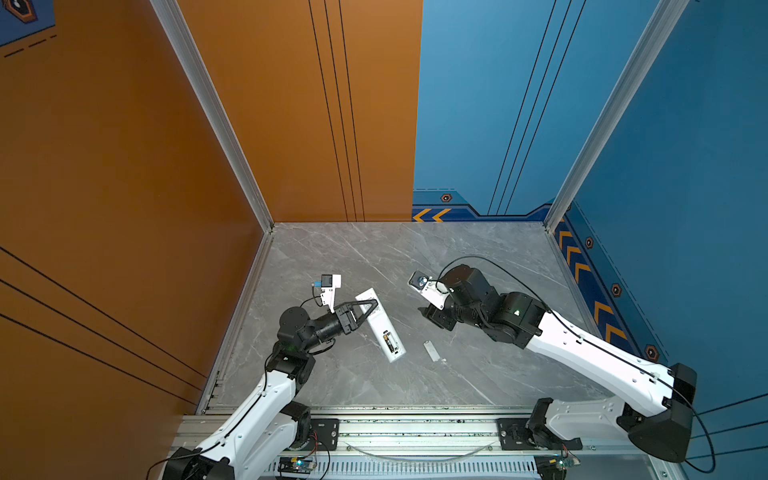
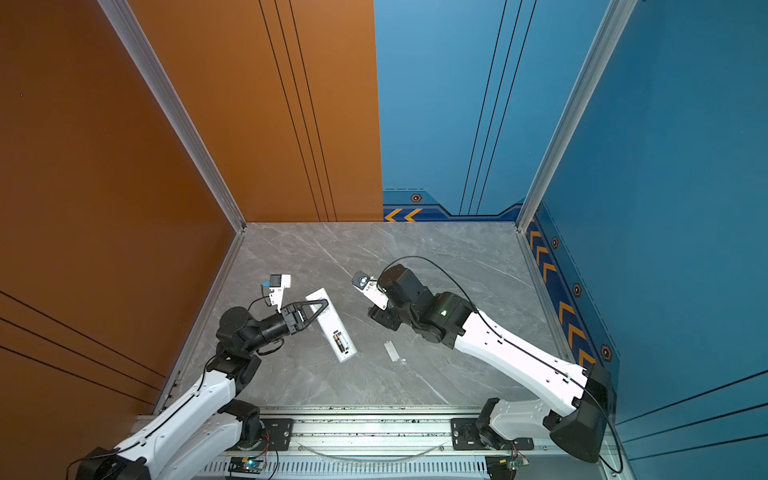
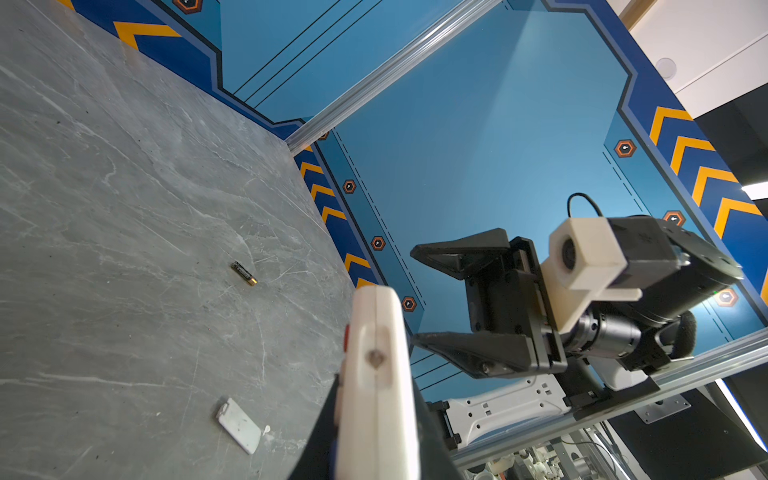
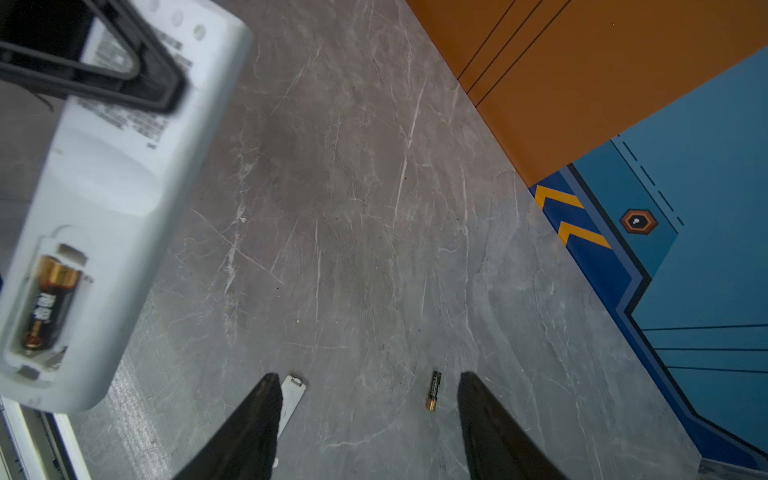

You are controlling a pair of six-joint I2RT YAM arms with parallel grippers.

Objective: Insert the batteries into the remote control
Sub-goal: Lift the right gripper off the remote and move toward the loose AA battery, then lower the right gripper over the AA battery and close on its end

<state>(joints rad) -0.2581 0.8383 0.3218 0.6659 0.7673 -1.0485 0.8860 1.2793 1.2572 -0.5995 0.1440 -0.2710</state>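
Observation:
My left gripper (image 1: 370, 309) (image 2: 320, 309) is shut on the remote control (image 1: 380, 324) (image 2: 332, 324), a long white bar held back side up above the table. Its battery bay is uncovered and one black and gold battery (image 4: 52, 303) (image 1: 389, 341) sits in it. The other battery (image 4: 433, 390) (image 3: 244, 274) lies loose on the grey table, hidden under my right arm in both top views. My right gripper (image 4: 368, 378) (image 1: 430, 316) hangs open and empty above that battery, apart from the remote control (image 4: 116, 166) (image 3: 376, 374).
The small white battery cover (image 1: 431, 351) (image 4: 291, 399) (image 3: 240, 424) lies flat on the marble table (image 1: 415, 257), to the right of the remote. Orange and blue walls close the back and both sides. A metal rail (image 1: 395, 432) runs along the front edge.

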